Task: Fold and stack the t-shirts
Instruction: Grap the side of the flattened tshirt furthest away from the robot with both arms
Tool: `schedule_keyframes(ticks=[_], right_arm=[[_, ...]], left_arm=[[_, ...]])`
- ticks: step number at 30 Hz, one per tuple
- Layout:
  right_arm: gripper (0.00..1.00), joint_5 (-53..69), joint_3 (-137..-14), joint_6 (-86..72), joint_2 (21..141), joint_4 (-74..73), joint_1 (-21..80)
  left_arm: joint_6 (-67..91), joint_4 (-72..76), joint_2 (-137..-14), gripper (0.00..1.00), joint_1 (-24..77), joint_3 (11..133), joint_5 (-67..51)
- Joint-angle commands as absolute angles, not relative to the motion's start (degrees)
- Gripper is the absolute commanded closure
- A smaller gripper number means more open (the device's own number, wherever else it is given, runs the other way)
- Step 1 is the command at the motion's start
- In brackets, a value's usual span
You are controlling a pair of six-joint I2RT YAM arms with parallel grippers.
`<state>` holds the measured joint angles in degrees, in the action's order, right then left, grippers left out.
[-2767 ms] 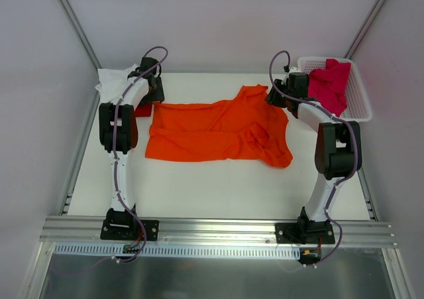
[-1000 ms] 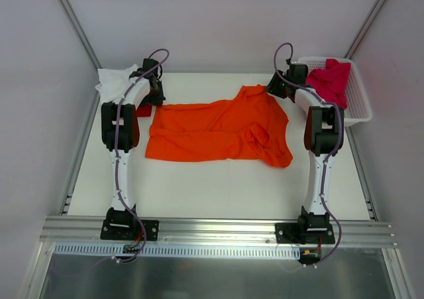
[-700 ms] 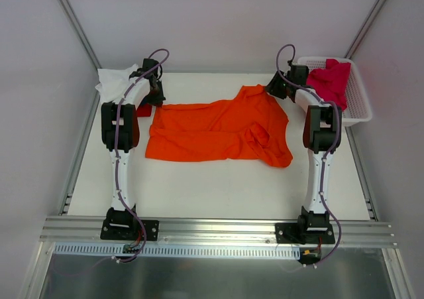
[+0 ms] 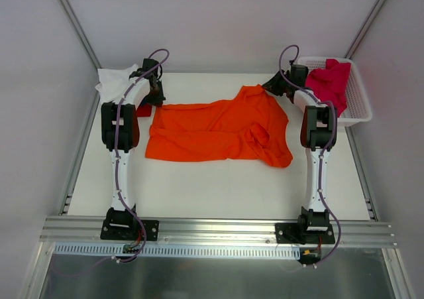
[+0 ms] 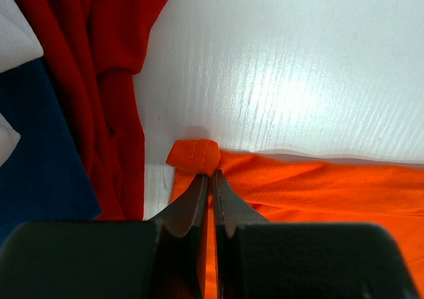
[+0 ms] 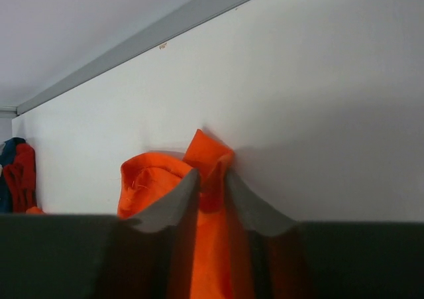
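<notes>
With left gripper [image 5: 211, 178], clamps the hemmed corner of the orange t-shirt [image 5: 318, 193]; with right gripper [image 6: 212, 175], pinches a raised fold. Lies bright, rumpled, partly doubled over.

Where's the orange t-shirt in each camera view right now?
Top: orange t-shirt spread mid-table, between the arms.
Left wrist: along the bottom right, its corner near bottom centre.
Right wrist: bottom centre, bunched upward.
Shared landmark: red t-shirt beside its left end, at the left in both wrist views.
</notes>
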<state>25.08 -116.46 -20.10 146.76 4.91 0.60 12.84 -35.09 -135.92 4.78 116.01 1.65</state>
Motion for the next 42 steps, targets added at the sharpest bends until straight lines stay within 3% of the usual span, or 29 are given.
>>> schedule_keyframes(ticks=[1,3,7,42], right_arm=[[0.79,27.3,-118.5,-21.7,146.3,7.6,0.3],[0.89,27.5,-117.9,-21.9,146.2,8.2,0.2],[1.0,27.8,-115.6,-21.8,144.9,9.1,0.3],[1.0,27.5,-86.8,-14.2,114.8,12.2,2.0]], left_arm=[[12.7,-36.5,-134.9,1.0,4.3,116.0,1.1],[12.7,-36.5,-134.9,1.0,4.3,116.1,1.1],[12.7,-36.5,-134.9,1.0,4.3,116.2,1.1],[12.5,-36.3,-119.2,1.0,7.1,105.7,3.6]])
